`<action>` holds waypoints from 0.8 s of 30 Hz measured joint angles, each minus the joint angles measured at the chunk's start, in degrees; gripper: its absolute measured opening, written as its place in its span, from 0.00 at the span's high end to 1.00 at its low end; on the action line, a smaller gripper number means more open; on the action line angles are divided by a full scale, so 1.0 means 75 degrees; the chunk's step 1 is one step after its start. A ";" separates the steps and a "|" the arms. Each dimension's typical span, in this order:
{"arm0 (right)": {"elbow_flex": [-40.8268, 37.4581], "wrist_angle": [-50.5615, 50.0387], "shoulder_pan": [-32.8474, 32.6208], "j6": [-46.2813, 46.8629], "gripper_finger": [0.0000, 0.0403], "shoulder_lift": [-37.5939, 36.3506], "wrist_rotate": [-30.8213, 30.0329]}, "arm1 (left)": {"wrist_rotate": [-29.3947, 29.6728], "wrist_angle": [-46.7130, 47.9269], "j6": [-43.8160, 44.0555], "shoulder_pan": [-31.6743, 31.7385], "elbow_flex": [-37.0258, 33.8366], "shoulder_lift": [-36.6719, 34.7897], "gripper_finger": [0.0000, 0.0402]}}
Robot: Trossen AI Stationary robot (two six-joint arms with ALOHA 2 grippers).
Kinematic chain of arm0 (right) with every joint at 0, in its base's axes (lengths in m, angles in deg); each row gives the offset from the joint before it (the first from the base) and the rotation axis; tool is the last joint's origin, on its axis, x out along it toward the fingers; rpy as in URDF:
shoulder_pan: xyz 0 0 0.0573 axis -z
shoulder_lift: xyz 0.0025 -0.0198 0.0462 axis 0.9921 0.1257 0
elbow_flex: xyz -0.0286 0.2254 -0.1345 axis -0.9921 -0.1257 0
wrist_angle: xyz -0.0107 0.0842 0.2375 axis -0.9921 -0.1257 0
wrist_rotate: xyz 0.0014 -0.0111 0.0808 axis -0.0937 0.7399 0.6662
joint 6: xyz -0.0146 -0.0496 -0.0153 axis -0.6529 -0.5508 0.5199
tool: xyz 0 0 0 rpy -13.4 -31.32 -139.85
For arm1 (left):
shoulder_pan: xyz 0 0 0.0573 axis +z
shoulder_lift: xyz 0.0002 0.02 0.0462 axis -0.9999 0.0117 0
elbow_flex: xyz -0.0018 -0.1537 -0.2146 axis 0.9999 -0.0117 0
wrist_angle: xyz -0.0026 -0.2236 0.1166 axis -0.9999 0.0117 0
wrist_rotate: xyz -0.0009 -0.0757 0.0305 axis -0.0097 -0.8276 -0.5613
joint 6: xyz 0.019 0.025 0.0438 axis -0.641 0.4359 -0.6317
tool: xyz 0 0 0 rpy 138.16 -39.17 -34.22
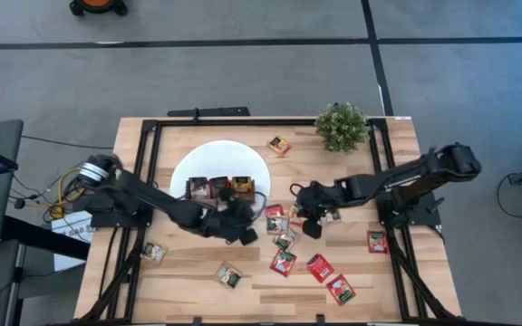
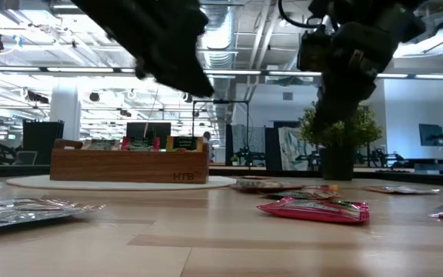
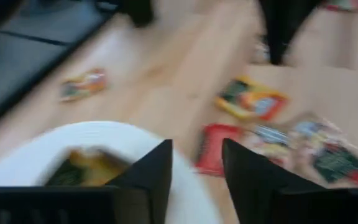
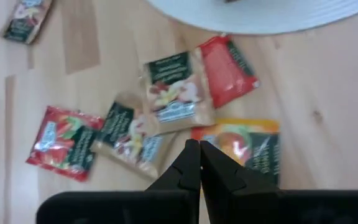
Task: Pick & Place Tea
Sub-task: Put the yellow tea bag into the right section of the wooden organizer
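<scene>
Wooden tray (image 1: pixel 219 187) on white disc (image 1: pixel 193 163), centre frame, holds sachets (image 1: pixel 242 186); wrist views show left gripper (image 3: pixel 196 167) apart, right gripper (image 4: pixel 199 163) together, empty.

Sachets (image 1: pixel 284 237) crowded (tray (image 1: pixel 219 188) beside)

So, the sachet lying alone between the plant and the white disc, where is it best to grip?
The sachet lies flat on the table, with free space on every side. Probably come straight down from above and pinch across two opposite edges; being so thin and flat, it offers no side face to clamp.
</scene>
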 joint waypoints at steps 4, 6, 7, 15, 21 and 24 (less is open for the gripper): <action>0.0002 -0.0457 0.0045 0.0665 0.99 0.0207 -0.0031 | -0.1582 -0.2001 -0.0872 0.0253 -0.0003 0.0928 0.60; -0.0016 -0.0709 0.0221 0.0828 0.98 0.0280 -0.0244 | -0.2248 -0.3006 -0.1066 0.0386 -0.0001 0.1379 0.61; -0.0018 -0.0813 0.0341 0.0871 0.97 0.0342 -0.0317 | -0.2465 -0.3339 -0.1077 0.0453 0.0000 0.1578 0.62; -0.0038 -0.0921 0.1266 0.0936 0.81 0.0709 0.0139 | -0.3110 -0.3428 -0.1067 0.1083 0.0866 0.2859 0.92; -0.0032 -0.0864 0.1561 0.0875 0.72 0.0831 0.0877 | -0.3656 -0.2546 -0.1102 0.1283 0.1803 0.3593 0.99; -0.0020 -0.0880 0.1669 0.0836 0.68 0.1014 0.1220 | -0.3772 -0.2086 -0.1105 0.1295 0.2090 0.3808 1.00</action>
